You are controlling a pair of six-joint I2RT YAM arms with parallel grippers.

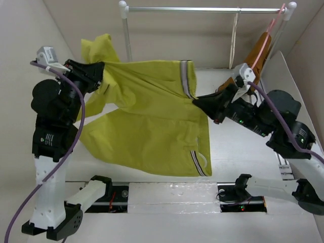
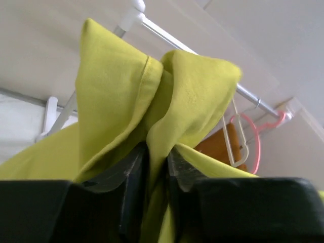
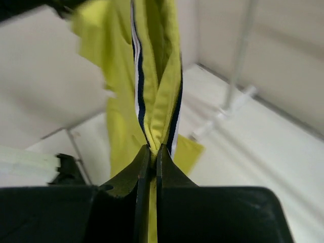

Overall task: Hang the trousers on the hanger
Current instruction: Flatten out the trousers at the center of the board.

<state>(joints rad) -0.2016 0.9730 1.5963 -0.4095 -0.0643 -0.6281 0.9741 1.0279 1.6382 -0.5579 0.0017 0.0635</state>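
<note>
The yellow-green trousers (image 1: 147, 119) are stretched between both arms above the table, and their lower fold droops onto it. My left gripper (image 1: 100, 72) is shut on the bunched leg ends at the left; in the left wrist view the cloth (image 2: 121, 91) rises from between its jaws (image 2: 157, 152). On the right, my right gripper (image 1: 198, 104) is shut on the white striped waistband (image 3: 137, 76), pinched at the fingertips (image 3: 153, 149). The cream-white hanger (image 1: 234, 40) hangs from the rail at the back right, apart from the trousers; it also shows in the left wrist view (image 2: 238, 144).
A metal rail (image 1: 202, 9) on white uprights spans the back. A pink hanger (image 1: 267, 33) with a rust-brown garment (image 1: 257, 53) hangs at its right end, just behind my right arm. Cardboard walls close in both sides.
</note>
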